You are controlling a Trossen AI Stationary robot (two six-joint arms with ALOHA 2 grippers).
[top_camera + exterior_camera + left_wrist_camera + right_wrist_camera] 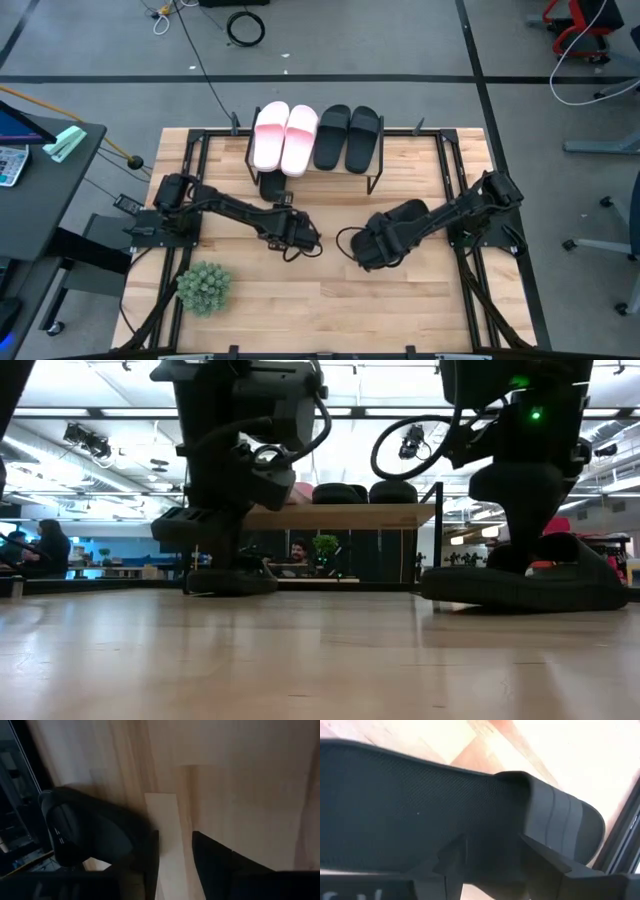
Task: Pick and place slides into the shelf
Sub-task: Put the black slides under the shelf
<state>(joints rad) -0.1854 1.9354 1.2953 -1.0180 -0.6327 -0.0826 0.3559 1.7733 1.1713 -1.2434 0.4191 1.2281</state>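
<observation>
Low wooden-topped shelf [400, 158] on black legs: two pale pink foam slides [284, 137] and two black foam slides [347, 136] already on top.

Right gripper [372, 250] low over table centre, fingers clamped on fifth black slide [445, 810].

Left gripper [297, 238] beside it, fingers apart, empty.

Sixth black slide [272, 184] on table by shelf, unplaced.

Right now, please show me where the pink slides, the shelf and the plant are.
pink slides [285, 137]: high view, where the two meet, on the shelf.
shelf [400, 515]: low view, front edge of its wooden top.
plant [204, 288]: high view, middle of the foliage.
</observation>
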